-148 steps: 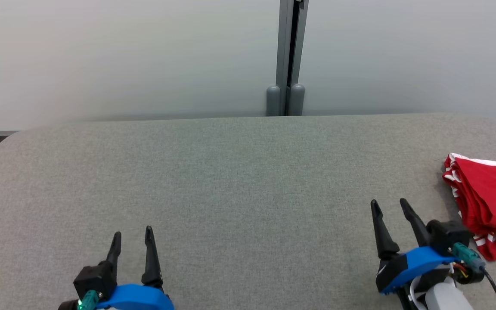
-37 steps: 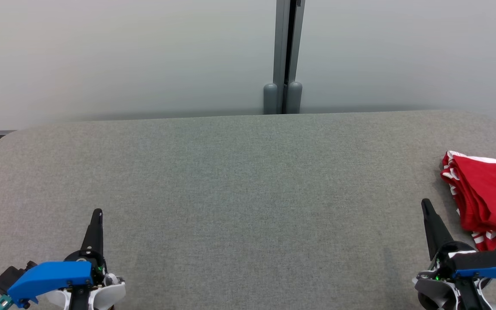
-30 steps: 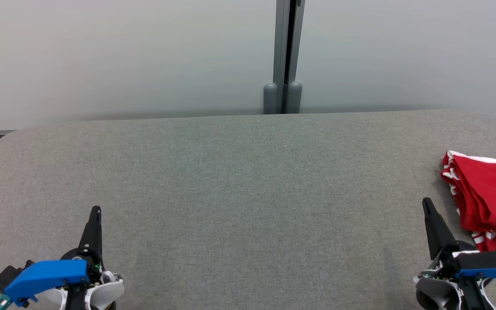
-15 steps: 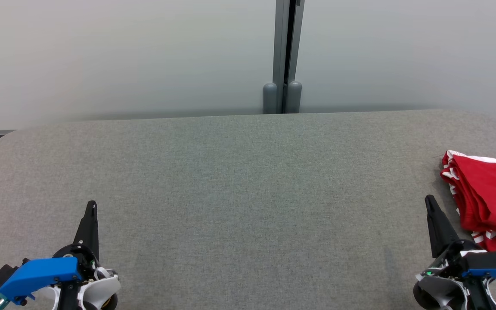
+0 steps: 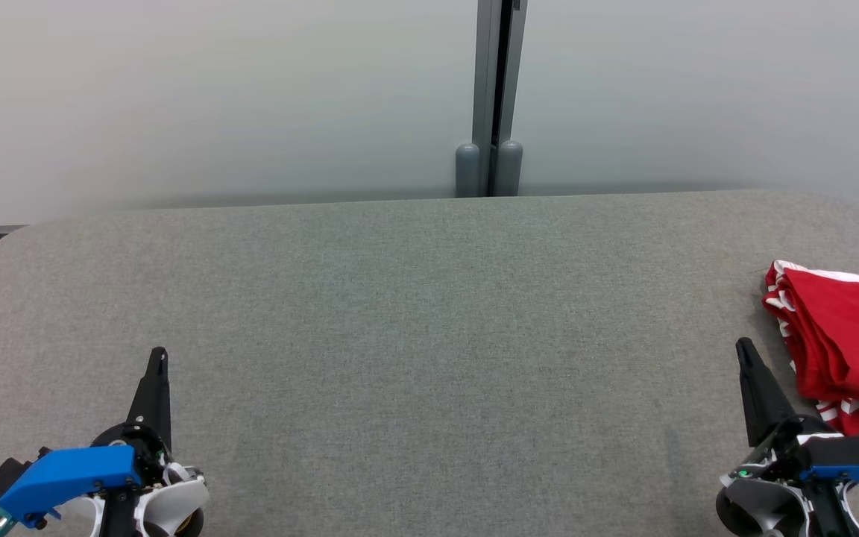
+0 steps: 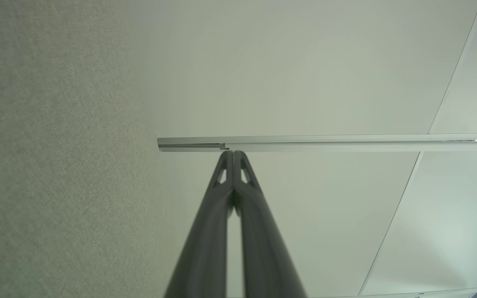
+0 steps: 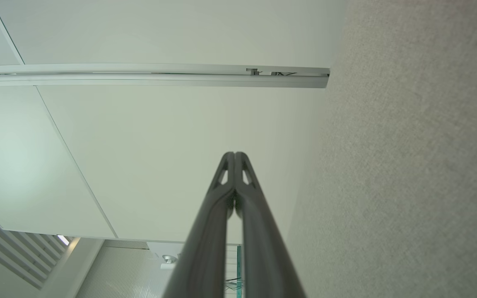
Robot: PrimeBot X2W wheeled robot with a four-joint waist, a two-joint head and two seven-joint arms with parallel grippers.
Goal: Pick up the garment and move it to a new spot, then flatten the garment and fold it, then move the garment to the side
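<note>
The garment [image 5: 847, 343] is red with white trim and lies folded at the right edge of the grey padded table [image 5: 429, 335], partly cut off by the frame. My right gripper [image 5: 744, 348] stands just left of it near the front edge, shut and empty, apart from the cloth. My left gripper [image 5: 158, 357] is at the front left, far from the garment, also shut and empty. In the left wrist view the left gripper [image 6: 233, 154] has its tips pressed together, and the right gripper [image 7: 234, 155] looks the same in the right wrist view.
A pale partition wall [image 5: 213, 97] runs along the table's far edge, with a grey vertical post [image 5: 491, 97] at its middle. The table's rounded corners show at far left and far right.
Both grippers, open several seconds ago, have turned on edge and shut. Their tips then crept slightly forward and are now still. The garment has not moved.
</note>
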